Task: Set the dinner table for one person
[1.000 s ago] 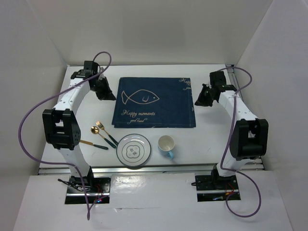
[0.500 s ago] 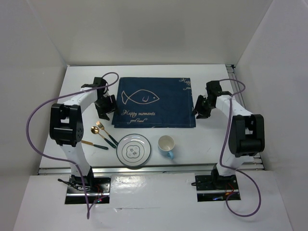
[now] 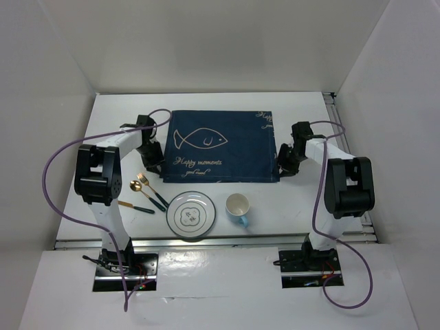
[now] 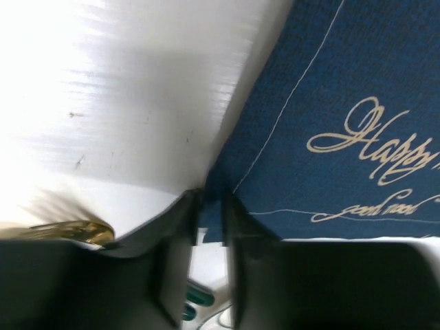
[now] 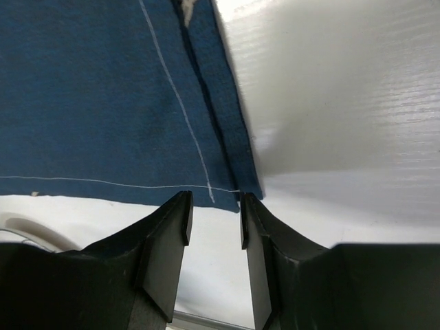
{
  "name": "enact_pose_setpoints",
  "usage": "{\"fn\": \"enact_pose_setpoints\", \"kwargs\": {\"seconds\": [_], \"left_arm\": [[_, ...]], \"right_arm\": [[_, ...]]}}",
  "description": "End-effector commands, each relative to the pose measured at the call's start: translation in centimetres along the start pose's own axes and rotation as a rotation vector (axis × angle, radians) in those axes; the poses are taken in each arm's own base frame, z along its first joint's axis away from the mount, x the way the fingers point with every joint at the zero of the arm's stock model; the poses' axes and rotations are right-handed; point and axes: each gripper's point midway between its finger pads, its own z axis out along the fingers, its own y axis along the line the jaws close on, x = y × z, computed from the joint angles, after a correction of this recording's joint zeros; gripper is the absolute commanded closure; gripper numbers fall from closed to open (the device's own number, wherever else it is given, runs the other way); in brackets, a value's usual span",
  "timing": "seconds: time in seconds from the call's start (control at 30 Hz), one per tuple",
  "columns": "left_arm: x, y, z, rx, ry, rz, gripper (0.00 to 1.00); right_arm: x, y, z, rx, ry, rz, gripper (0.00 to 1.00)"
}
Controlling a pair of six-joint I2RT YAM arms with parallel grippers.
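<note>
White panels close in three sides, and the dinner table (image 3: 302, 117), a plain white rectangle with metal rails (image 3: 220, 240) at its near and right edges, fills the floor between them. Its long side runs left to right in front of the arms. From above, a navy placemat (image 3: 220, 146) lies square on the middle of it, wide side also left to right. Nearer the arms sit a white plate (image 3: 190, 215), a pale blue cup (image 3: 238, 207), and a gold fork (image 3: 155, 194) and spoon (image 3: 136, 184). The wrist cameras show the fingers close up. The left gripper (image 4: 212, 206) is pinched narrow on the placemat's near-left corner, cloth filling the gap. The right gripper (image 5: 215, 206) stands slightly apart, bare table between its fingers and the near-right corner just at their tips.
</note>
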Motion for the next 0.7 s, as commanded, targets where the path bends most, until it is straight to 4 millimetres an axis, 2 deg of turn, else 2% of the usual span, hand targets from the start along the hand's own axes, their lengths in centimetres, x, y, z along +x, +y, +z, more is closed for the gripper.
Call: {"fn": "enact_pose_setpoints", "kwargs": {"seconds": [0.0, 0.13, 0.23, 0.37, 0.4, 0.47, 0.5, 0.67], "left_arm": [[0.7, -0.6, 0.9, 0.042, 0.036, 0.030, 0.68], [0.3, -1.1, 0.6, 0.059, 0.028, 0.032, 1.00], [0.0, -1.3, 0.2, 0.060, 0.026, 0.033, 1.00], [-0.4, -1.8, -0.8, 0.080, 0.009, 0.028, 1.00], [-0.8, -2.1, -1.3, 0.088, -0.009, 0.031, 1.00], [-1.1, -2.3, -1.9, 0.093, -0.019, 0.033, 1.00], [-1.5, -2.6, -2.4, 0.101, -0.037, 0.036, 1.00], [-2.0, -3.1, -4.2, 0.114, -0.064, 0.041, 1.00]], "right_arm": [[0.5, -0.5, 1.1, -0.007, 0.014, 0.001, 0.54], [0.8, -0.7, 1.5, -0.003, 0.023, 0.004, 0.54], [1.4, -1.1, 1.9, 0.005, 0.041, -0.001, 0.54], [1.5, -1.2, 2.0, 0.005, 0.041, -0.001, 0.64], [1.5, -1.2, 2.0, 0.005, 0.041, -0.001, 0.74], [1.4, -1.1, 1.8, 0.001, 0.032, -0.003, 0.86], [1.0, -0.8, 1.7, -0.003, 0.022, -0.006, 0.99], [0.1, -0.4, 0.5, -0.003, -0.021, -0.006, 1.00]]}}
